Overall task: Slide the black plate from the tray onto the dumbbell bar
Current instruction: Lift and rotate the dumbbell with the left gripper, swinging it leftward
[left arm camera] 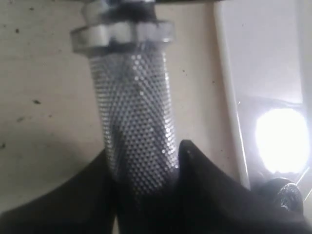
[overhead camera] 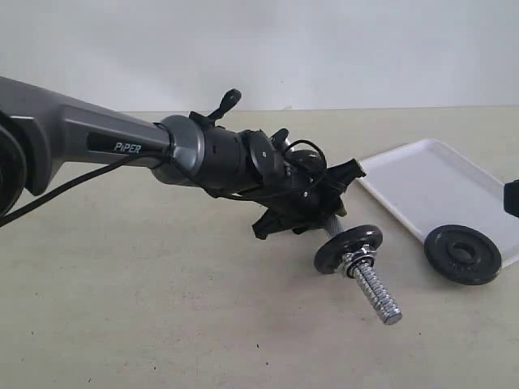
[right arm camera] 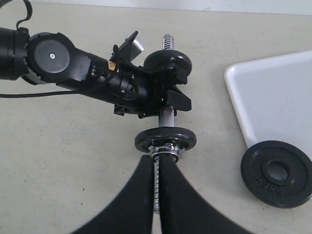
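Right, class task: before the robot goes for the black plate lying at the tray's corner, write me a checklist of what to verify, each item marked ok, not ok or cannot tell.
1. Left gripper holds the dumbbell bar, clasping its knurled middle: ok.
2. Threaded end bare beyond the collar nut: ok.
3. Black plate uncovered, flat at the tray corner: ok.
4. Right gripper open to take the plate: shut and empty, not ok.
5. Bar lifted clear of the table: cannot tell.
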Motion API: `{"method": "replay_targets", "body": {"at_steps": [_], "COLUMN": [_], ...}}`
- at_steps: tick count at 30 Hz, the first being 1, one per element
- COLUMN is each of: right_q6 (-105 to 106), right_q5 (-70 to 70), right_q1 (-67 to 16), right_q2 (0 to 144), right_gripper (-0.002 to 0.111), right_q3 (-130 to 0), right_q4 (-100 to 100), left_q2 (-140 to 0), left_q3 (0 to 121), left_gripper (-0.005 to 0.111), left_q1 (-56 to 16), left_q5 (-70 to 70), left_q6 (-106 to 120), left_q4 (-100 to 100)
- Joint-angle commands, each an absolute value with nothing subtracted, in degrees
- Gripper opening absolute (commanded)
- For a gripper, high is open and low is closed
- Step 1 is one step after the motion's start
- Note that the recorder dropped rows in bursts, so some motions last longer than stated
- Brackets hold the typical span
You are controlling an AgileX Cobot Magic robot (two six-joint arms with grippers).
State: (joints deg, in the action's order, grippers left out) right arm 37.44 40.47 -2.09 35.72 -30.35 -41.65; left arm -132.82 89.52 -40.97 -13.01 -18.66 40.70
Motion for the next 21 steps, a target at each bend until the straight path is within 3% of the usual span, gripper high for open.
{"method": "replay_targets", "body": {"at_steps": [1,9,21], "right_q6": [38.07,38.07,38.07], "right_q5": [40.28,40.28,40.39], "right_q1": [-2.02,-2.02,-2.02], "right_q2": [35.94,35.94,35.94], "right_gripper": [0.0,0.0,0.0], "right_q3": [-30.75,-30.75,-30.75], "right_q4": [-41.7,-41.7,-41.7], "left_q2": [-132.71,-132.71,-132.23], "left_q3": [89.33,89.33,89.33], "left_gripper": [0.004,0.004,0.004], "left_q1": [-41.23,-41.12,-39.11], "left_q5": [-15.64,-19.95,-32.72], "left_q6": [-11.75,0.0,-0.35], "left_q4": [39.57,32.95,9.01]}}
